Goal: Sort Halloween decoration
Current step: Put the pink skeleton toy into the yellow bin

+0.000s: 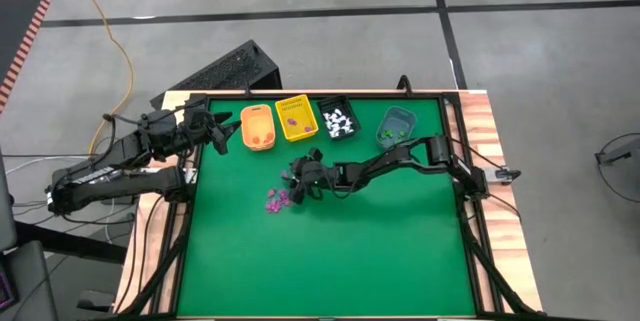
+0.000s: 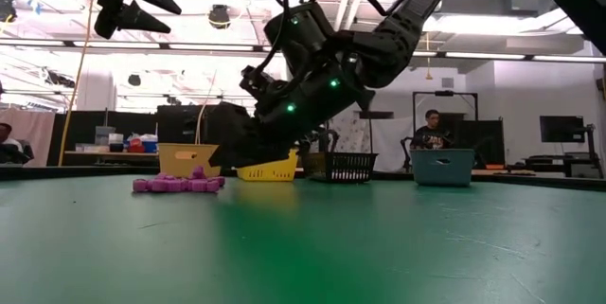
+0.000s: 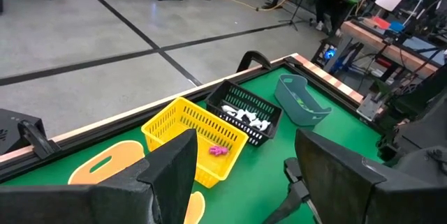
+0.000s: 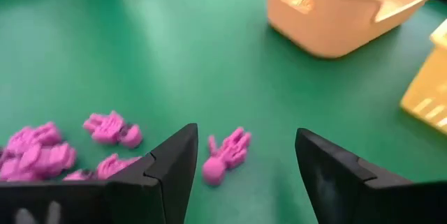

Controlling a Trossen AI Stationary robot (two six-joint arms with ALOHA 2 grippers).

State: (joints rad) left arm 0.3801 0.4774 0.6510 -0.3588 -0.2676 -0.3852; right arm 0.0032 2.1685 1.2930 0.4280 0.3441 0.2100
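Green-topped table [image 1: 330, 251] with wooden side rails, standing on a grey concrete floor marked with dark tape lines; the low view looks past it into a lit workshop where a person [image 2: 432, 134] sits behind the far edge. Four small bins in a row along the far edge: orange bin [image 1: 258, 128], yellow bin [image 1: 296, 117], black mesh bin [image 1: 338, 120] holding white trinkets [image 1: 340, 121], grey-blue bin [image 1: 396, 128] with green pieces inside. Two purple pieces lie in the yellow bin. Remaining purple trinkets [image 1: 277, 199] sit in a loose cluster on the bare green surface, near the table's middle and a little toward the left edge, well apart from the bins. Right gripper [image 1: 300, 183] is lowered just beside this cluster, on its right-edge side, fingers spread wide and holding nothing; in the right wrist view a single purple skeleton-shaped piece [image 4: 225, 155] lies on the surface between the two fingers, not gripped. Left gripper [image 1: 222, 131] hangs in the air near the far left corner, beside the orange bin, fingers apart, empty.
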